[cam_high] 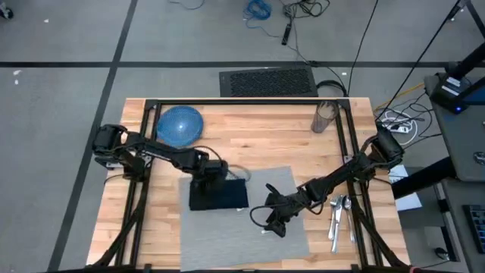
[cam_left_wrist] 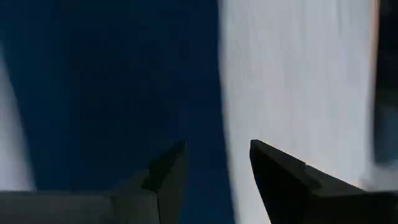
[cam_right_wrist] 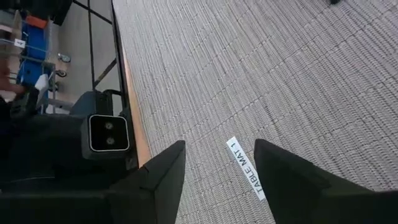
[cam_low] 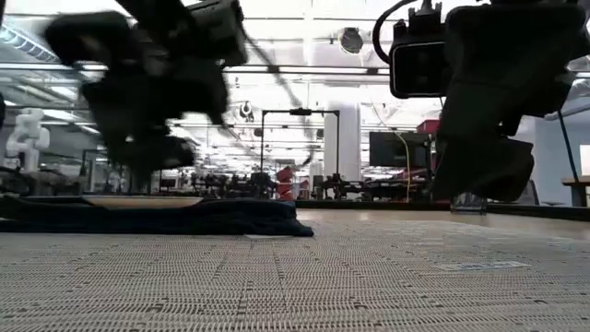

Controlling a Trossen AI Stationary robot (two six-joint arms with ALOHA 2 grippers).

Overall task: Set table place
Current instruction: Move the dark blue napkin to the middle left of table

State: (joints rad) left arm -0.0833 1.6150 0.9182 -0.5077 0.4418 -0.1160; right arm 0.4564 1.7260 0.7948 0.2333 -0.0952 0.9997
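Placemat (cam_right_wrist: 298,81) lies under right gripper's (cam_right_wrist: 217,163) seemingly parted jaws.

Right hand (cam_right_wrist: 217,163) parted above grey placemat (cam_right_wrist: 280,74), white tag (cam_right_wrist: 246,169)

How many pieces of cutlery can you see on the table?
3, as best I can tell: the cutlery lies bunched on the bare table right of the placemat, near the right arm. Overlap may hide more.

Grey floor (cam_high: 61,45) with dark seam lines surrounds the worktop. Loose cables (cam_high: 292,11) and a black mat (cam_high: 267,82) lie on it. Beyond, a bright hall with ceiling lights (cam_low: 304,18).
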